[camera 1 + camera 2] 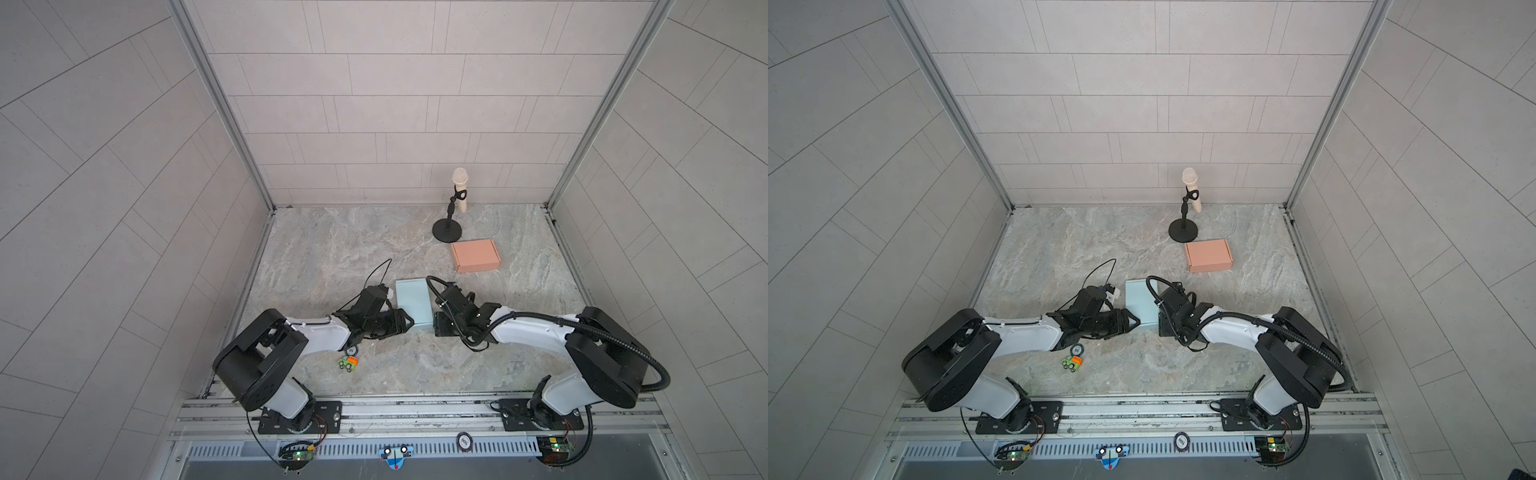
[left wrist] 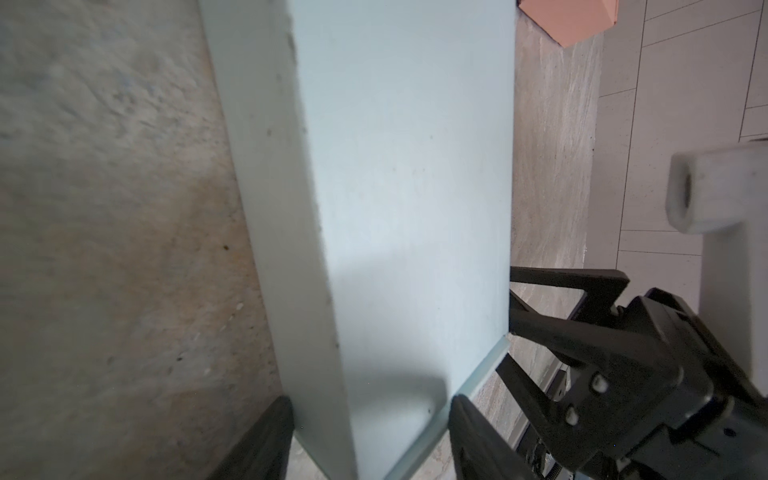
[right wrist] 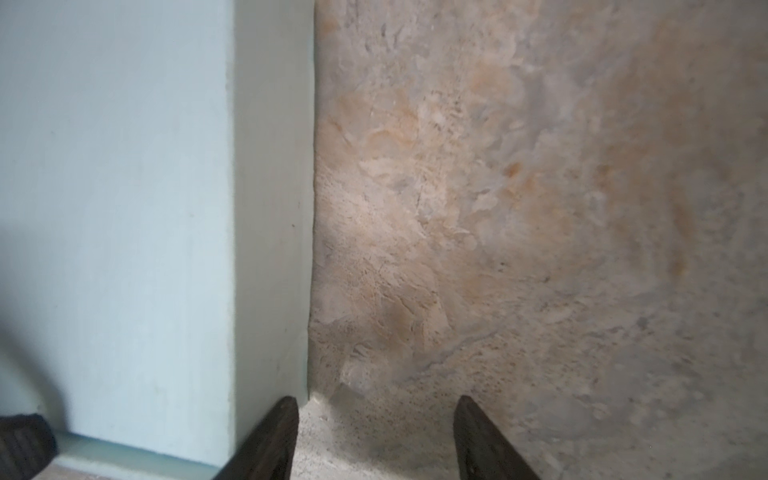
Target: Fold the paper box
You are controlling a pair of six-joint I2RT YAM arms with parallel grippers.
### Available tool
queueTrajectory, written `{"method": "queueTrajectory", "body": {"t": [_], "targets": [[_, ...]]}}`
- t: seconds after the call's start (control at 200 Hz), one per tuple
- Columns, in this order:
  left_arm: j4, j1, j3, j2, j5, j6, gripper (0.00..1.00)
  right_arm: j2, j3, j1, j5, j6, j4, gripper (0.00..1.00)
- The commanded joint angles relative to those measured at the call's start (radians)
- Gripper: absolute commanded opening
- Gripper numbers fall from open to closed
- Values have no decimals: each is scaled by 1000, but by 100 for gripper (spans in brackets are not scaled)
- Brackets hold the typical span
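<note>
The paper box (image 1: 412, 305) (image 1: 1140, 303) is light blue and lies flat on the marbled table, midway between my two arms, with its top face closed over. My left gripper (image 1: 409, 321) (image 1: 1136, 321) is at the box's near left corner. In the left wrist view that gripper (image 2: 370, 415) stands open, and the corner of the box (image 2: 407, 187) sits between its fingers. My right gripper (image 1: 435, 326) (image 1: 1160, 326) is at the near right corner. In the right wrist view it (image 3: 376, 411) stands open over bare table, one finger beside the side wall of the box (image 3: 116, 208).
A closed pink box (image 1: 476, 255) (image 1: 1209, 255) lies behind and to the right. Behind it stands a microphone (image 1: 459, 189) on a black stand (image 1: 448, 230). A small toy car (image 1: 348, 363) lies under my left forearm. Tiled walls enclose three sides.
</note>
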Motion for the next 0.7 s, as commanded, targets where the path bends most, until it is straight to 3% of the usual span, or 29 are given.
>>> {"method": "queueTrajectory", "body": {"t": [0.0, 0.28, 0.461, 0.696], "targets": [[118, -28, -2, 18, 73, -33, 63, 52, 15, 51, -152, 29, 72, 63], [63, -14, -2, -1, 58, 0, 63, 14, -6, 48, -96, 17, 15, 64], [7, 63, -21, -37, 66, 48, 68, -52, -59, 12, -80, 20, -7, 65], [-250, 91, 20, -158, -14, 208, 74, -143, -29, -70, -50, -72, -117, 67]]}}
